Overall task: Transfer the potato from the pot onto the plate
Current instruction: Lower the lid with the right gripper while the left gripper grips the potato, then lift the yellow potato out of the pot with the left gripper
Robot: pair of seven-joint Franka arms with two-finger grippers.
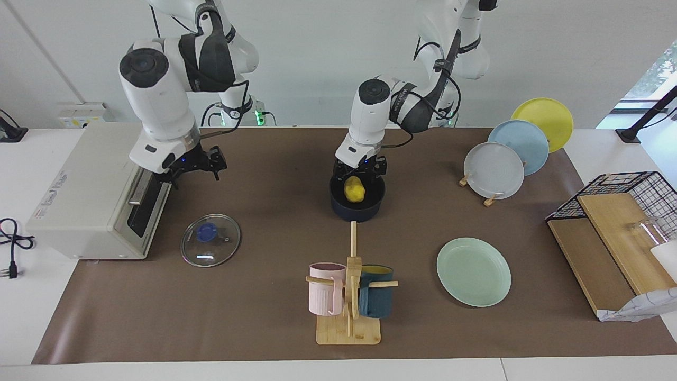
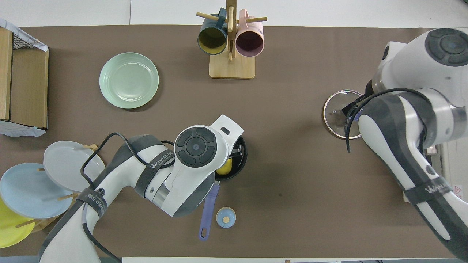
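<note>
Yellow lumpy toy potato (image 1: pixel 355 190) sits mid-frame in the dark navy saucepan (image 1: pixel 357 208), left gripper (image 1: pixel 359 170) jaws open above it; right gripper (image 1: pixel 193 168) jaws empty, spread, upper left

Glossy white arm shells, dark grey joints, looping black cables
</note>
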